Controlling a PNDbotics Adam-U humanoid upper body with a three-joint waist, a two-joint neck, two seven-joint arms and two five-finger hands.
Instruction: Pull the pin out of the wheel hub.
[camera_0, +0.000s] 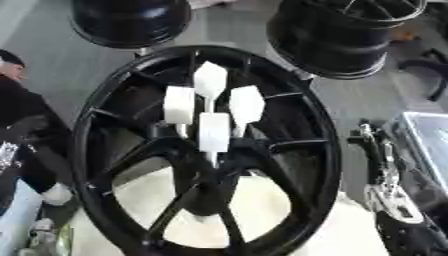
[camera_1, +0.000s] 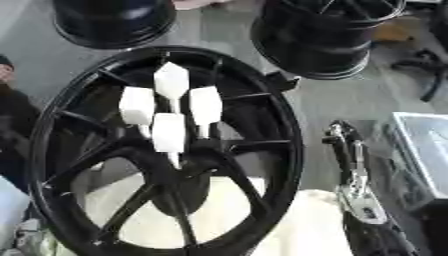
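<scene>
Four white pins (camera_0: 213, 132) stand in a tight cluster on thin stems over the middle of a big black wheel (camera_0: 325, 150), well to the left of the right hand (camera_0: 387, 176) and a little farther up the view than it. One pin is farthest off, two flank it and one is nearest the camera. Where each stem enters the hub (camera_0: 208, 167) is hard to make out, since the dark spokes and the hub blur together. The right hand shows as a narrow black and silver shape seen edge-on near the right border, its lower part cut off by the bottom edge. I cannot tell how far open it is or whether it has hold of anything. It stands apart from the wheel, with a strip of grey floor between it and the rim. The left hand shows in neither view. The wheel's lower rim is cut off at the bottom, and a pale bench (camera_0: 262, 200) shows through the spokes. Beyond the hand, up the view, sit two more black rims (camera_0: 337, 37), both cropped by the top edge. Just right of the hand a light grey box (camera_0: 427, 137) crowds the border. A person in dark clothes (camera_0: 22, 125) is partly cut off at the far left.
</scene>
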